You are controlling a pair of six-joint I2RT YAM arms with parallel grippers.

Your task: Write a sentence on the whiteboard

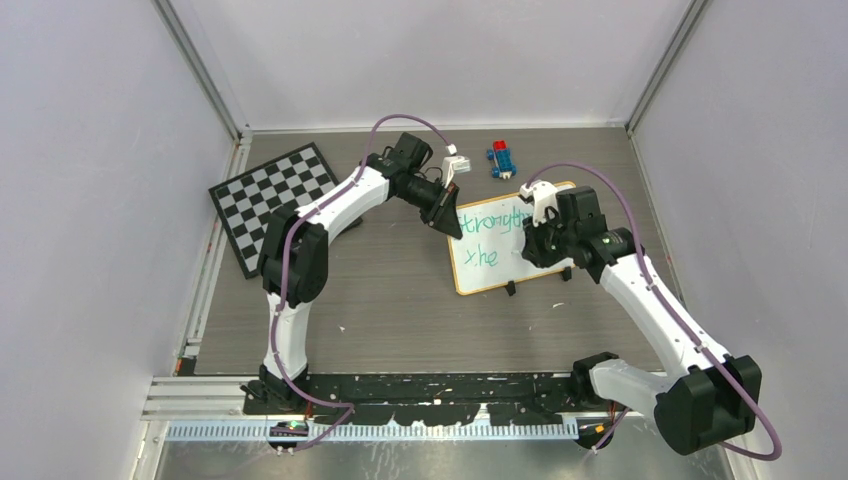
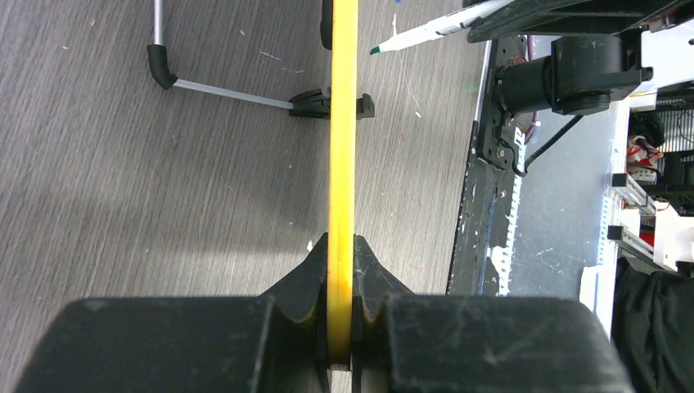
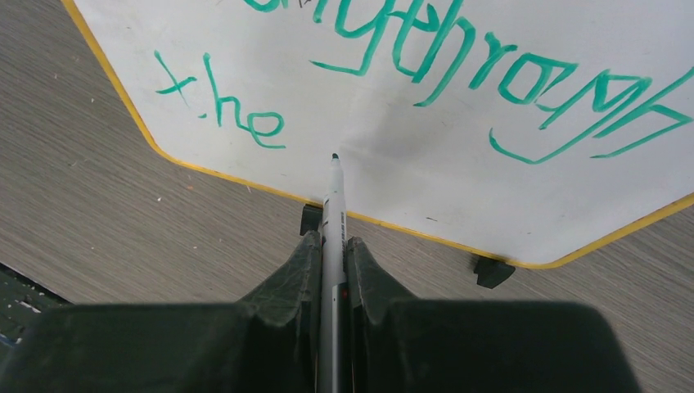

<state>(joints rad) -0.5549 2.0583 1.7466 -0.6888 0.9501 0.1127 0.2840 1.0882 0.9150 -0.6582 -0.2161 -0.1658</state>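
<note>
Grey wood-grain worktop (image 1: 390, 300) is seen all around. The whiteboard (image 3: 507, 180) is found just ahead of the right hand (image 3: 331, 254), which is pressed on a thin marker (image 3: 331, 205). Its tip is held close to the white face, right of "the" in the sentence (image 3: 458, 74). The yellowish frame edge is pinched by the left hand (image 2: 341, 282). The board is judged light, thin and stiff, with a slippery face. It is best gripped by the frame, with gentle pen pressure.

Green handwriting (image 3: 425, 61) on the whiteboard (image 3: 409, 192): "Strong through" on top, "the" on the second line
</note>
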